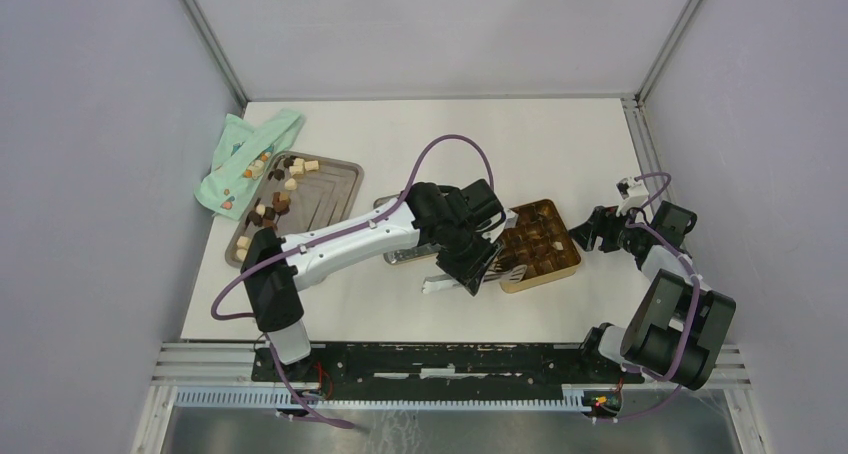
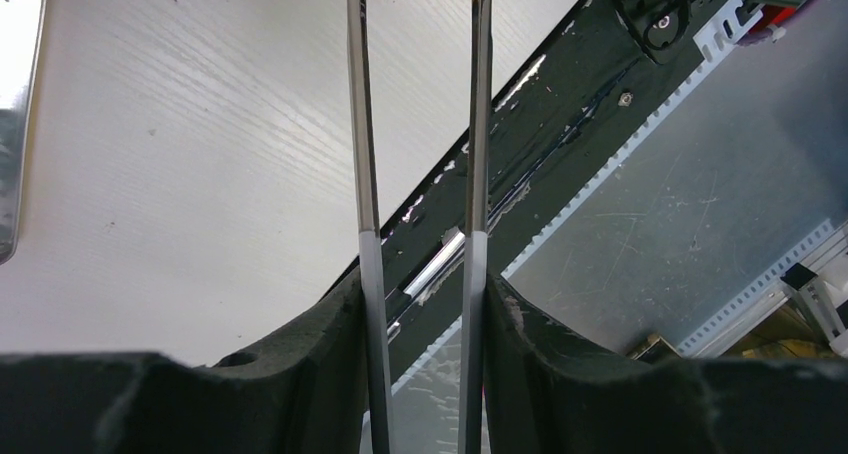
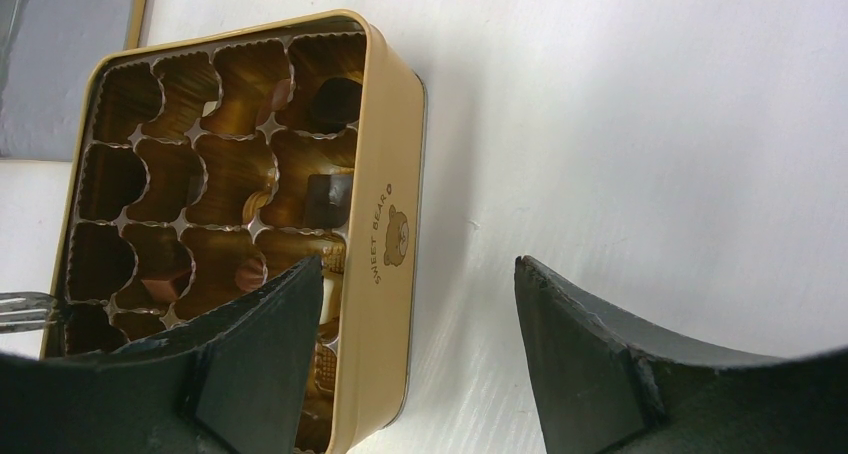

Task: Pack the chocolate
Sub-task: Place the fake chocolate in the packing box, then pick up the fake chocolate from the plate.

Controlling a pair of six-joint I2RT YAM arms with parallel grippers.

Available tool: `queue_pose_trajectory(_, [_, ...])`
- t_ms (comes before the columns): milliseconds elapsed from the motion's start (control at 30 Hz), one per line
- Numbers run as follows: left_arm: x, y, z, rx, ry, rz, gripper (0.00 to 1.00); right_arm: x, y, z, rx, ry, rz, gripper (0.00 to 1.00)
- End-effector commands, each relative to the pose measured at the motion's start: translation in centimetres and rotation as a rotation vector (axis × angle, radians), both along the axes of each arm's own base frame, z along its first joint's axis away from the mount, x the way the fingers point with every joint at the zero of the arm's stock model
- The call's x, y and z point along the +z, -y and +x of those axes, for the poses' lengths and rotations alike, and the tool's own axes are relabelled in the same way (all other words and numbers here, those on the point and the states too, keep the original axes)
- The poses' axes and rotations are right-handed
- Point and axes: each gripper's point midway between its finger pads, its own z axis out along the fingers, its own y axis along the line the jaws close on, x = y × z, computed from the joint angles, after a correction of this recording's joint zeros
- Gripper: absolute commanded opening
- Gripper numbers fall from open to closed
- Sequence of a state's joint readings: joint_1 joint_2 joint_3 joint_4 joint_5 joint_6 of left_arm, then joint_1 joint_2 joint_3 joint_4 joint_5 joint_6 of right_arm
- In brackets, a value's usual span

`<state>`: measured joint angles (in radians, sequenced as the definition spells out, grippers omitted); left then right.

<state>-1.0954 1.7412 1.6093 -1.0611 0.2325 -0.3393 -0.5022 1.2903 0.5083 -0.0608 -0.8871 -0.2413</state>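
A white, faintly grained table (image 1: pixel 560 144) fills mid-frame, boxed by plain lilac-grey walls (image 1: pixel 90 174) at left, top and right, with aluminium struts (image 1: pixel 205 36) in the upper corners. Along the bottom runs a slotted rail (image 1: pixel 210 359); below it, perhaps a scratched steel sheet (image 1: pixel 450 429). Light is soft and even.

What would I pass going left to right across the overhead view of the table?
Green cloth → metal tray of loose chocolate → left end effector holding tweezers → gold tin → right end effector.

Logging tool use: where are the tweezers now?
Top view, mid-table: the tweezers are clamped in the left gripper, tips at the near-left corner of the tin.
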Motion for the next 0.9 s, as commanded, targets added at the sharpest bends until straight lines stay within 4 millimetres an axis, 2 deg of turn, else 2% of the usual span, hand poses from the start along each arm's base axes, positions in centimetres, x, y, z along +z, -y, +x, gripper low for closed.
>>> queue_pose_trajectory(0, [2.5, 0.8, 1.2, -0.013, 0.09, -0.07, 0.46, 0.4, 0.0, 0.3, 0.019, 0.041, -0.008, 0.76])
queue_pose_trajectory(100, [3.8, 1.0, 2.0, 0.031, 0.133, -0.11, 0.4, 0.4, 0.0, 0.2, 0.017, 0.039, -0.007, 0.75])
queue_pose_trajectory(233, [5.7, 0.5, 3.3, 0.108, 0.17, -0.163, 0.39, 0.4, 0.0, 0.2, 0.018, 0.038, -0.004, 0.75])
queue_pose_trajectory(333, [6.9, -0.8, 4.4, 0.183, 0.177, -0.195, 0.39, 0.4, -0.1, 0.2, 0.02, 0.038, 0.0, 0.75])
queue_pose_trajectory(400, [7.2, -2.4, 5.3, 0.245, 0.185, -0.2, 0.39, 0.4, -0.1, 0.2, 0.022, 0.041, 0.0, 0.76])
queue_pose_trajectory(500, [7.4, -6.2, 7.5, 0.372, 0.201, -0.176, 0.39, 0.6, -0.1, 0.3, 0.025, 0.048, -0.003, 0.75])
queue_pose_trajectory(633, [7.0, -12.2, 9.1, 0.559, 0.205, -0.093, 0.39, 0.6, -0.1, 0.3, 0.028, 0.052, -0.007, 0.76])
queue_pose_trajectory(767, [4.9, -19.0, 8.5, 0.752, 0.202, 0.1, 0.39, 0.7, -0.1, 0.3, 0.033, 0.057, -0.01, 0.76])
queue_pose_trajectory(867, [3.8, -23.1, 7.9, 0.874, 0.188, 0.194, 0.4, 0.9, -0.1, 0.4, 0.037, 0.061, -0.007, 0.75])
